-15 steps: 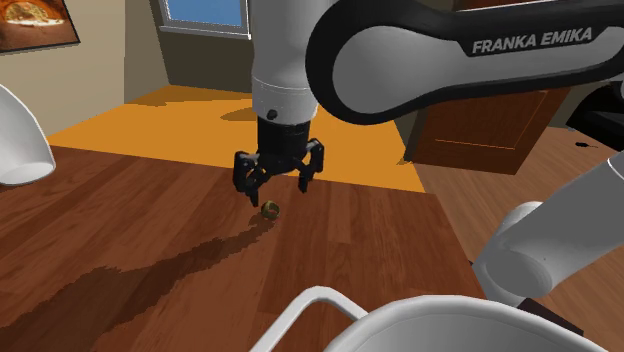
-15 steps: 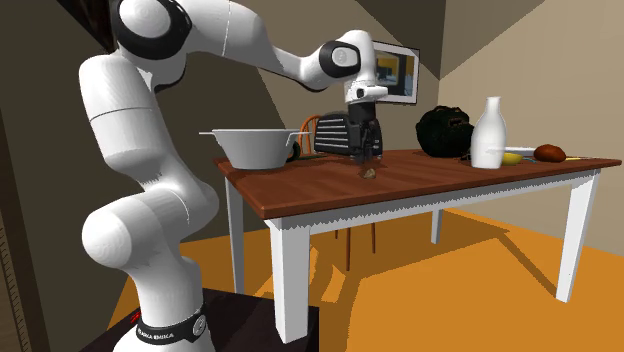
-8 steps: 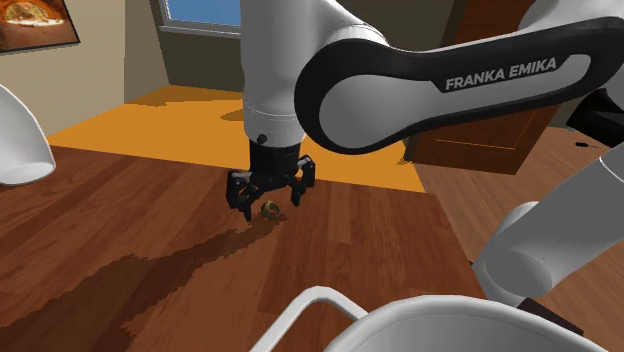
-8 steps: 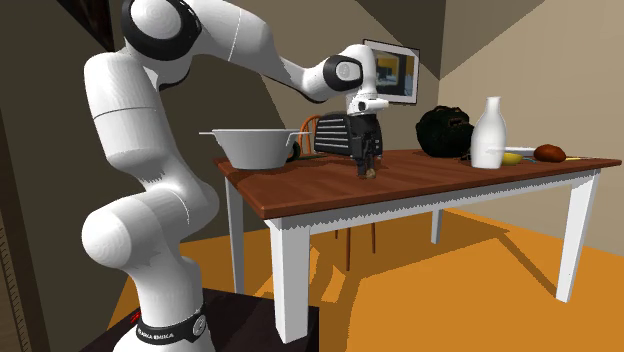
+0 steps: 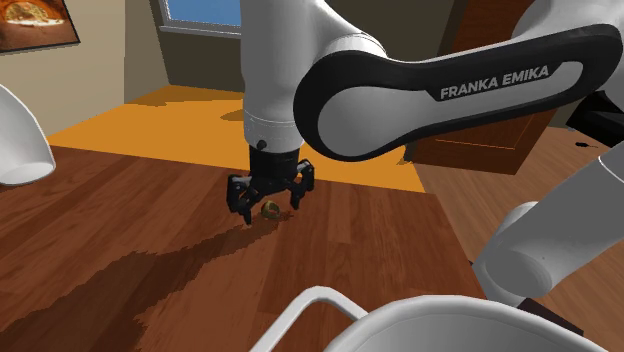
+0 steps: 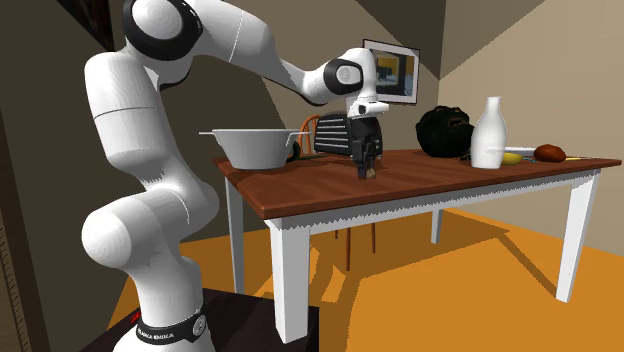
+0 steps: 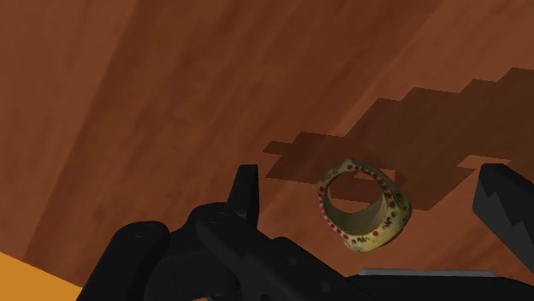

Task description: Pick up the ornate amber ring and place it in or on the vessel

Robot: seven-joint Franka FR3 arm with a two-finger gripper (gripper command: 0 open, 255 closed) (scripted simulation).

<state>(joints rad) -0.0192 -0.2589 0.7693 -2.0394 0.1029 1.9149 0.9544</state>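
Note:
The ring (image 7: 364,205) is a small yellowish band with red dots, lying on the brown wooden table (image 5: 120,230). My black gripper (image 5: 272,203) stands low over the table, open, with the ring (image 5: 270,209) between its fingers (image 7: 246,195) and touching neither. From the second exterior view the gripper (image 6: 368,168) points straight down at the ring (image 6: 371,175), near the middle of the table's width. A wide white bowl (image 6: 255,147) sits at the table corner by the arm. A tall white bottle-shaped vessel (image 6: 488,133) stands further along the table.
Behind the gripper in the second exterior view are a black toaster-like box (image 6: 335,132) and a black bag (image 6: 443,130). Small yellow and brown items (image 6: 548,153) lie past the bottle. The bowl's rim (image 5: 310,300) and a white curved body (image 5: 20,140) edge the shoulder view.
The gripper has come down from above the ring until its open fingers stand on either side of it. The ring has not moved.

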